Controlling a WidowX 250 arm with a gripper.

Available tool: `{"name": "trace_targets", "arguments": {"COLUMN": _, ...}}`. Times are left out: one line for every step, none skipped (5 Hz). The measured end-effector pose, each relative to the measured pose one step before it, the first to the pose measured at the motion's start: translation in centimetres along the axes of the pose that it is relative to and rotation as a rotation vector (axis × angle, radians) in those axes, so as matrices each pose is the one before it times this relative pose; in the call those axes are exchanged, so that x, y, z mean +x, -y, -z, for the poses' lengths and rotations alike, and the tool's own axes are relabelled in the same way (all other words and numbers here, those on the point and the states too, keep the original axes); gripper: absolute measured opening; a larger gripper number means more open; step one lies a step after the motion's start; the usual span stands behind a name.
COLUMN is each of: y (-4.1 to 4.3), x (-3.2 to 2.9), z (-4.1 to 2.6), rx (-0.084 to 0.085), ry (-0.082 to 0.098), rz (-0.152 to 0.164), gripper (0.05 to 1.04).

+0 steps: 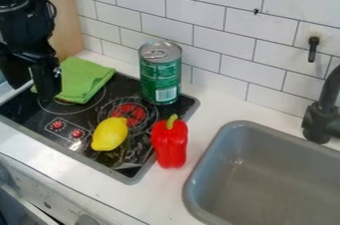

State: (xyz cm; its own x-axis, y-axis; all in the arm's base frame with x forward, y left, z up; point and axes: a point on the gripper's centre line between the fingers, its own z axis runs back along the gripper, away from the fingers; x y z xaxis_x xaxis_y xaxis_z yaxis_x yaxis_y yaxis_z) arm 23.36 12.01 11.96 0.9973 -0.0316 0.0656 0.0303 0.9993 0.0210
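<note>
Black gripper beside a green cloth at the stove's far left

At the left, the gripper (31,92) hangs with its two fingers spread and nothing between them. The green cloth (85,80) lies folded in a loose heap on the far left part of the black stove top (35,111), just right of the gripper; whether the two touch, I cannot tell. A pale wooden panel (67,15) stands behind the arm.

Nearer, two small red dials (67,129) show on the stove top. Right of them lies a yellow lemon (110,134), partly over a ring with a red centre. Farther back, a green can (160,74) with a silver lid stands upright by the white tiled wall (219,35). Nearer and slightly right, a red pepper (171,144) stands stem up at the stove's right edge.

Farthest right are the grey sink (229,152), a black tap (322,114) and a black hook (312,50) on the tiles.
</note>
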Motion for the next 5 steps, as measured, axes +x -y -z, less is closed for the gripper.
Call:
{"name": "trace_targets", "arguments": {"y": 0.066, "x": -0.050, "z": 0.512, "rx": -0.0091, "ry": -0.0160, "rz": 0.0013, "gripper": 1.008}}
{"name": "trace_targets", "arguments": {"y": -1.114, "x": 1.432, "z": 0.659, "rx": -0.0065, "ry": 0.0242, "rz": 0.0165, "gripper": 1.008}}
{"name": "trace_targets", "arguments": {"y": -2.756, "x": 2.679, "z": -0.318, "rx": 0.0061, "ry": 0.0711, "rz": -0.0126, "gripper": 1.008}}
{"name": "trace_targets", "arguments": {"y": -1.417, "x": 2.497, "z": 0.645, "rx": -0.0156, "ry": 0.0035, "rz": -0.0002, "gripper": 1.008}}
{"name": "trace_targets", "arguments": {"y": -0.651, "x": 2.118, "z": 1.196, "rx": -0.0388, "ry": 0.0245, "rz": -0.0078, "gripper": 1.008}}
